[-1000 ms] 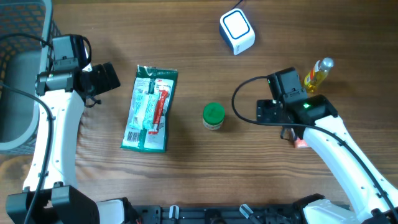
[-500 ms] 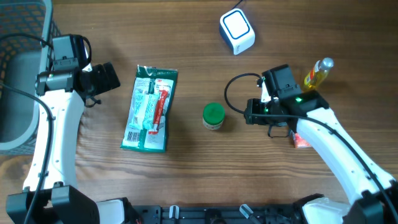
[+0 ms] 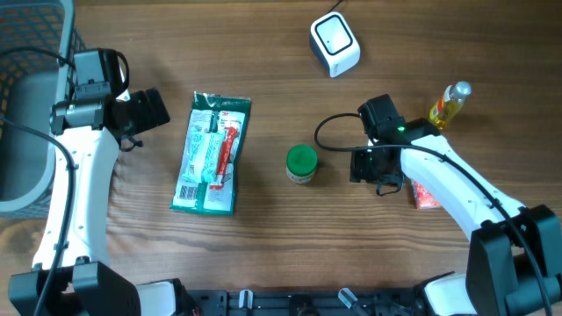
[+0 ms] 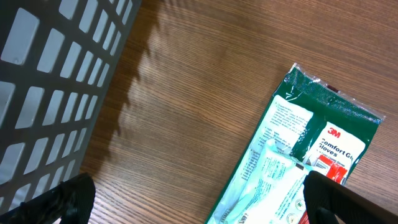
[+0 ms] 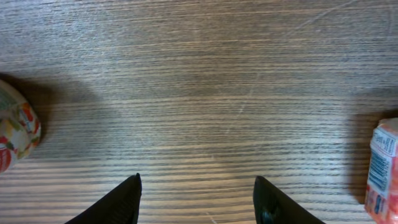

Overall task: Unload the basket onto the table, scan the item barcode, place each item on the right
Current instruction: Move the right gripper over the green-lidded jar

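Observation:
A white and blue scanner [image 3: 335, 42] sits at the back of the table. A green glove packet [image 3: 211, 154] lies flat at the left, also seen in the left wrist view as the packet [image 4: 298, 155]. My left gripper [image 3: 147, 109] hovers just left of it, open; in the left wrist view the left gripper [image 4: 199, 199] holds nothing. A green-lidded jar [image 3: 301, 163] stands mid-table. My right gripper [image 3: 373, 168] is to its right, open over bare wood. In the right wrist view the right gripper [image 5: 196, 180] has the jar [image 5: 17, 130] at its left.
A small red carton [image 3: 424, 193] lies right of my right gripper and shows as the carton [image 5: 382, 168] at the wrist view's edge. A yellow oil bottle [image 3: 448, 104] stands at the far right. A grey basket [image 3: 31, 96] fills the left edge.
My right arm has swung left, away from the bottle and toward the jar, uncovering the red carton. Its jaws have narrowed. The left arm has not moved.

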Tool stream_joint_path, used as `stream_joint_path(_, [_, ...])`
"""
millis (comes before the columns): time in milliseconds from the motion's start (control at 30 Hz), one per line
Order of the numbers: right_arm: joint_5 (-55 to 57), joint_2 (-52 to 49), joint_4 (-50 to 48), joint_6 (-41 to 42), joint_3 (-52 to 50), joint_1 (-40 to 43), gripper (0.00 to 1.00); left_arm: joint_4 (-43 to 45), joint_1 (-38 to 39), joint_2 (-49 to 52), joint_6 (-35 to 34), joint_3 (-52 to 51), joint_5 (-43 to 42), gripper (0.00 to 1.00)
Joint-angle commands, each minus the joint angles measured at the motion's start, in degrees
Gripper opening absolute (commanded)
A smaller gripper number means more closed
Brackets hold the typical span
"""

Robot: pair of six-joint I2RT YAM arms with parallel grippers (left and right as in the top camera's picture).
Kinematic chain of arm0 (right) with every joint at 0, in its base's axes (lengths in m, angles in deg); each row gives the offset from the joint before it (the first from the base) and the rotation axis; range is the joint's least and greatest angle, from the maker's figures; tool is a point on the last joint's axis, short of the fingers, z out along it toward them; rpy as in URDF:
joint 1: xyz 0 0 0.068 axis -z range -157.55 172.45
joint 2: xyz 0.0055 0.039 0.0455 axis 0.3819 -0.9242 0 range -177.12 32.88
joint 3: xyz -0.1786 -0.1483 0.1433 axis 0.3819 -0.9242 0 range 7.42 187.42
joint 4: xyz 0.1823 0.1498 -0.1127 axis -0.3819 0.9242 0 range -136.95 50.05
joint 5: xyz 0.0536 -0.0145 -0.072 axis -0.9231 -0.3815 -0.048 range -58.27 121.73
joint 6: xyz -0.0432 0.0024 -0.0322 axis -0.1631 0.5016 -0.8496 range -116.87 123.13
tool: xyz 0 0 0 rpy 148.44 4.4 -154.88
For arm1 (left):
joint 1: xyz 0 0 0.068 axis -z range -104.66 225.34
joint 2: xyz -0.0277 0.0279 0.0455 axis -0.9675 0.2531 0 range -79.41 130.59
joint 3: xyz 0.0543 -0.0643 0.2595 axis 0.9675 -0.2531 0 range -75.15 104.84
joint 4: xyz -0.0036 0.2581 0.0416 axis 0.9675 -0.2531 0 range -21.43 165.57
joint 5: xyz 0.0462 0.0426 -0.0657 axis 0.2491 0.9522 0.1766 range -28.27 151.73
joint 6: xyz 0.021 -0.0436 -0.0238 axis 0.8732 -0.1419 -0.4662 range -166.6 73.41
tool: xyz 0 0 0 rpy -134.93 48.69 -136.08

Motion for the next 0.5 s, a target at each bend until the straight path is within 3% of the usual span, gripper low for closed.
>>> stream_joint_path(0, [1.7,-0.9,-0.2,0.9,0.6,0.1,0.61,0.1,-0.2,0.2,-0.5,0.0,0.5,1.0])
stream_joint_path(33, [1.6,-0.9,-0.3,0.9,0.6,0.1,0.7,0.1,-0.2,0.2,-0.5,0.0,0.5,1.0])
stream_joint_path(67, [1.4,-0.9,-0.4,0.9,0.6,0.1,0.96,0.1,-0.2,0.2,-0.5,0.0,0.5,1.0])
stream_joint_path(167, [-0.3,-0.9,-0.4,0.8,0.5,0.1,1.0,0.1,-0.2,0.2,-0.5,0.0,0.5,1.0])
stream_joint_path(267, [-0.2,-0.9,-0.4,0.9,0.4,0.1,0.73,0.1,-0.2,0.2,-0.5,0.0,0.5,1.0])
stream_joint_path(467, [2.6,-0.9,-1.0,0.9,-1.3,0.1,0.41,0.1,-0.2,0.2,-0.5,0.0,0.5,1.0])
